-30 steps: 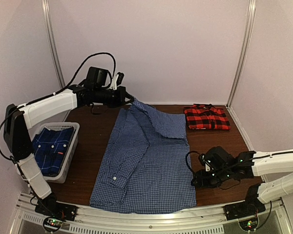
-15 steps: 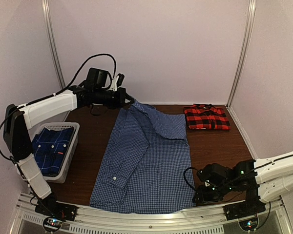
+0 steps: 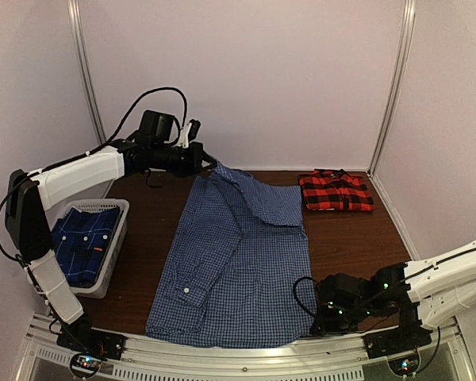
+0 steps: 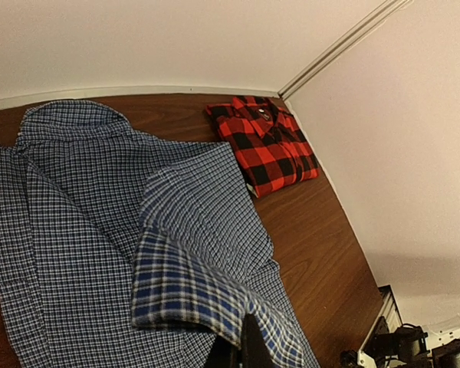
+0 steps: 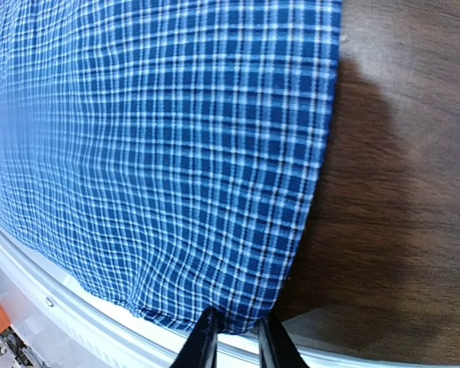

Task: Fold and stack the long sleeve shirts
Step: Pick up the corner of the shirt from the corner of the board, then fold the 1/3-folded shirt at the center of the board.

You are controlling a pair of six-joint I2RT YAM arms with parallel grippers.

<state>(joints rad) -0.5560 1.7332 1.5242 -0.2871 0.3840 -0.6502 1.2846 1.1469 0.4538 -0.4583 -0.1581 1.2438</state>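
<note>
Gingham shirt [image 3: 238, 262] lies spread mid-counter [image 3: 349, 234]. Left gripper [image 3: 211, 163], jaws pinched shut, holds up the end of its right sleeve. Right gripper [image 5: 236, 339], jaws nearly closed, nips its near-right hem corner. Red plaid shirt [image 3: 335, 191] sits folded far right, and the darker plaid shirt [image 3: 83, 242] is in the left basket [image 3: 116, 252].

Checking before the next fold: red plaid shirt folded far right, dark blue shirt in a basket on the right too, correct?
No. The basket holding the dark blue shirt sits on the left, per the top external view; the red plaid shirt is folded far right.
</note>
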